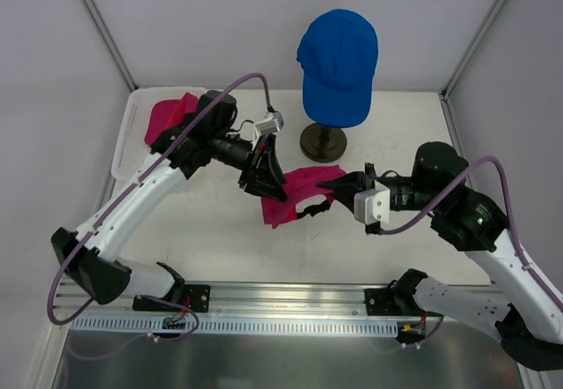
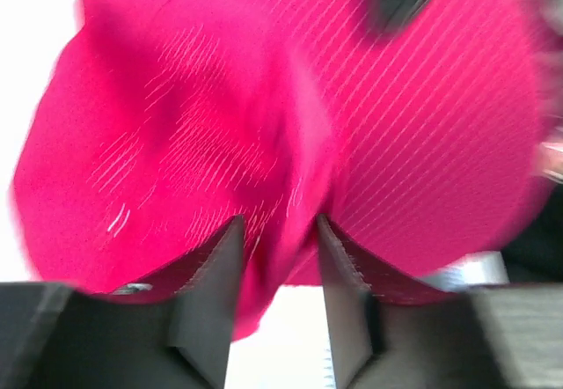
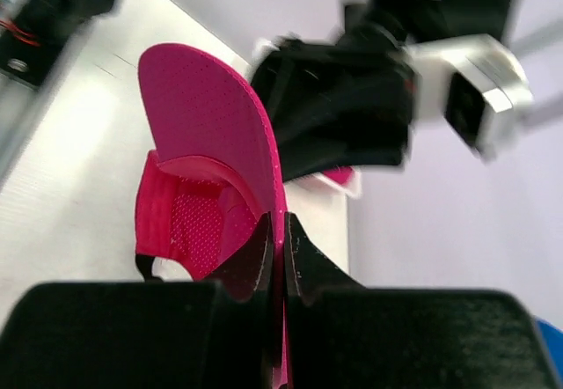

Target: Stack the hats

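**A:** Starting from the left gripper: is it holding something?

**B:** No, it has just let go. Its two fingers stand close together and a fold of the magenta pink fabric baseball cap lies loose between them. I think this fold belongs to the crown.

**A:** And the right gripper?

**B:** It is pressed together on the thin edge of the brim of the same cap. So of the two arms, only the right one grips the cap now. From above, it hangs between them over the middle of the white desk. It is lifted well clear of the desk.

**A:** Where are the other hats?

**B:** The royal blue fabric baseball cap sits high behind them, on a form carried by a dark round stand. The form itself is hidden under the cap. The second magenta pink fabric cap lies in the white perforated plastic basket at the far left, well apart from the others.

**A:** So how far along is the stacking?

**B:** In my judgement, it is early. No hat lies on another hat yet. The held cap must go onto the blue one, or wherever the pile is to be made. The cap in the basket has not been taken out. Two placings are left, I believe.
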`<move>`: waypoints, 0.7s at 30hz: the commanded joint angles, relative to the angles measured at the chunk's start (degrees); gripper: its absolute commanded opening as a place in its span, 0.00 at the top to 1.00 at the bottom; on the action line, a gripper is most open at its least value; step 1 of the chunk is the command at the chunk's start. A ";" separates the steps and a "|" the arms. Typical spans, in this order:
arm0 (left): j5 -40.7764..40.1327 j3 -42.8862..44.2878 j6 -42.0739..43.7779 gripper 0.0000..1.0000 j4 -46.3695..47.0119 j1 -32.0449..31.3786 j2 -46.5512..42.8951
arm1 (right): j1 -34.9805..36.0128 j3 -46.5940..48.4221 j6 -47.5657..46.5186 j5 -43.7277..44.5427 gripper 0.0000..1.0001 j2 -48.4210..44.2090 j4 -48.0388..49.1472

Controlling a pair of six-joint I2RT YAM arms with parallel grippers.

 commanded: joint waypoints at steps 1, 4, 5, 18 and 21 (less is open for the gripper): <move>-21.52 -5.81 9.37 0.59 2.85 1.58 -11.22 | -0.10 11.03 -0.39 13.52 1.00 2.13 6.65; -39.15 -16.18 13.07 0.37 12.42 2.28 -20.01 | -0.53 16.15 -0.56 23.10 1.00 4.06 8.66; -41.49 -17.79 13.96 0.33 16.72 2.55 -21.27 | -1.23 17.99 -0.91 24.36 1.00 3.98 10.15; -36.23 -22.91 44.71 0.18 22.56 -3.86 -16.99 | -14.05 28.38 3.73 34.49 1.00 18.44 55.80; -36.59 -21.85 49.20 0.19 26.68 -6.32 -12.33 | -23.54 31.36 8.56 29.14 1.00 28.45 65.68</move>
